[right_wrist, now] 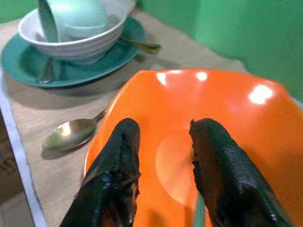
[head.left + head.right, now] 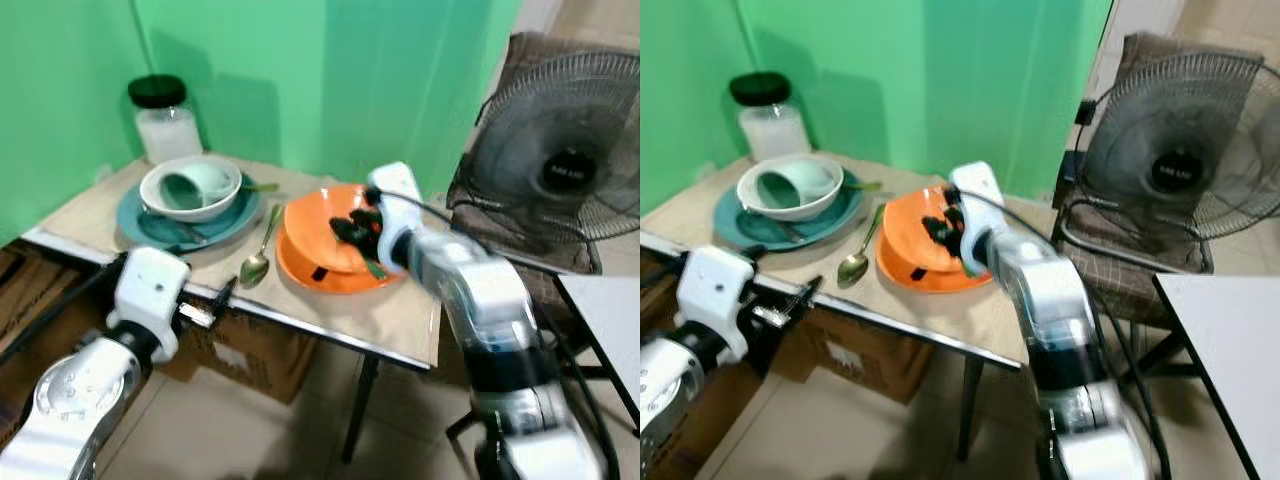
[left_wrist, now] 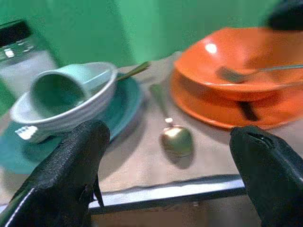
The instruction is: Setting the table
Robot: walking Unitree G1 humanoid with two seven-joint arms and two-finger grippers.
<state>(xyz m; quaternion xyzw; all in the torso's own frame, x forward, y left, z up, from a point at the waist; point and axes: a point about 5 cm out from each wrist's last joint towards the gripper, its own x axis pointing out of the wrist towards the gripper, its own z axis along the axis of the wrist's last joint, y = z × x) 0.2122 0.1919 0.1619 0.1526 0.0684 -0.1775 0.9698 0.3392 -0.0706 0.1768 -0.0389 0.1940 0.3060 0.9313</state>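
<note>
Right tool (image 1: 161, 156) hung over the orange bowl (image 2: 330, 232), fingers apart around a fork (image 3: 251, 73) lying inside — probably about to lift it out to its place. Left tool (image 3: 165, 165) moved wide open at the bench (image 2: 330, 310) near edge, facing the spoon (image 2: 255, 265) between the plates.

My right claw (image 1: 163, 163) covers the middle of the glossy orange bowl (image 1: 236, 118), and a thin metal utensil (image 1: 199, 210) beside one finger runs off the frame edge, so I cannot tell fork from spoon. Ahead of my left claw (image 3: 165, 175), the blurred fork (image 3: 236, 74) is cut off by the picture's edge. The flat orange plate (image 2: 300, 265) shows only its rim under the bowl. The lidded glass jar (image 3: 21, 52) is cropped.
</note>
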